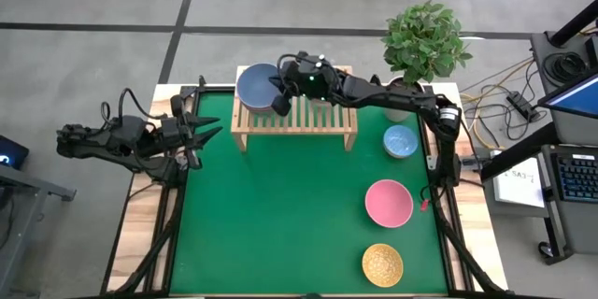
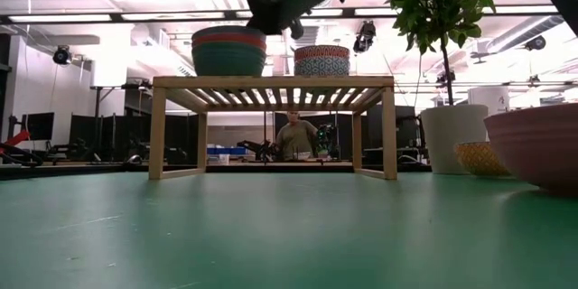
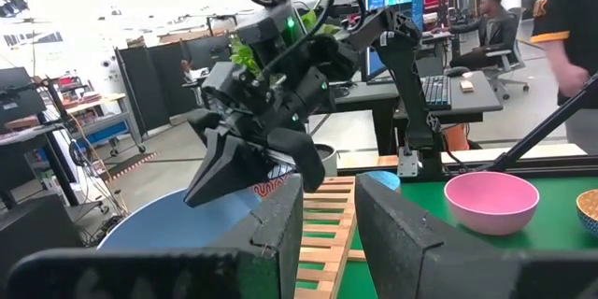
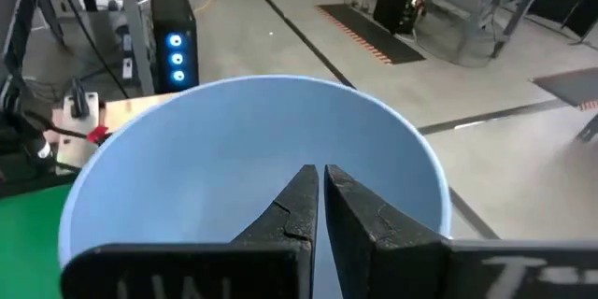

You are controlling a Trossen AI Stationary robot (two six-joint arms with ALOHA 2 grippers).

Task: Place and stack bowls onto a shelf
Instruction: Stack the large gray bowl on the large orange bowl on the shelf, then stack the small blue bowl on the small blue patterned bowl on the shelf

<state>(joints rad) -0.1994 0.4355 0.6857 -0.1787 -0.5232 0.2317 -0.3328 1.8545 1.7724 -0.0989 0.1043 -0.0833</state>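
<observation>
Finds the right gripper (image 1: 278, 105) poised over the blue-grey bowl (image 1: 254, 86), fingers drawn almost together with only a slit between them and nothing held. Puts that bowl on top of the red and green ones, a three-high stack (image 2: 228, 51) at the left end of the shelf (image 1: 318, 117), with a patterned pair (image 2: 322, 60) beside it. Leaves the light blue bowl (image 1: 400, 140), pink bowl (image 1: 389, 203) and yellow bowl (image 1: 382, 264) on the green mat, well apart from the shelf. Risks clipping the top bowl's rim on any sideways pull-out made too low, probably dragging or toppling the stack off the shelf end. Risks brushing the patterned pair on a swing toward the loose bowls. Keeps the left gripper (image 1: 207, 133) parked at the table's left edge, fingers spread, empty.
</observation>
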